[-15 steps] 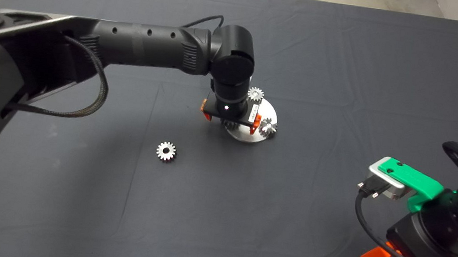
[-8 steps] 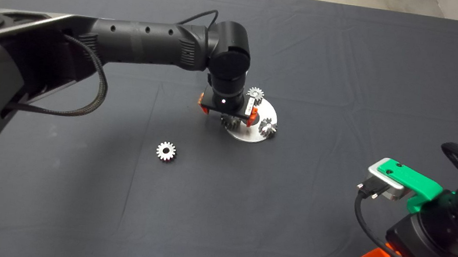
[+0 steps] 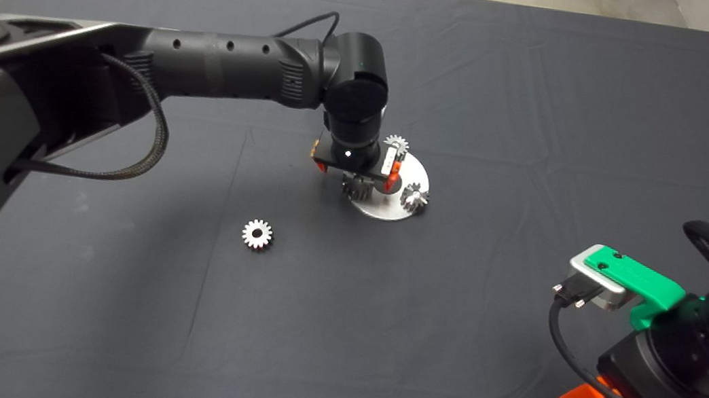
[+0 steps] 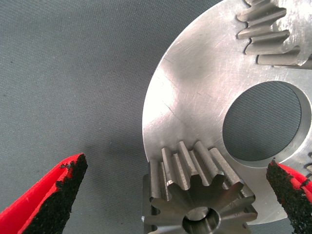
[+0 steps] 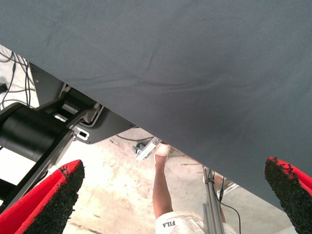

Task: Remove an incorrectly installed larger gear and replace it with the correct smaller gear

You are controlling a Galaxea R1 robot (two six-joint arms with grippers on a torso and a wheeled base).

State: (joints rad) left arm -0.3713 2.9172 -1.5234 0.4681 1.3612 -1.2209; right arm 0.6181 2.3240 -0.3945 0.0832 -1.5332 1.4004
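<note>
The step in hand looks like the removal: the left gripper [image 3: 356,173] hangs over the round steel plate [image 3: 413,178] mid-bench, jaws spread wide. The larger gear [image 4: 199,195] stands on the plate's near-left edge, centred between the two pads and not touching either. Next it must drop lower and clench. The smaller gear [image 3: 257,234] lies loose on the mat, nearer and left. The right gripper [image 5: 170,195] waits near right, jaws released.
</note>
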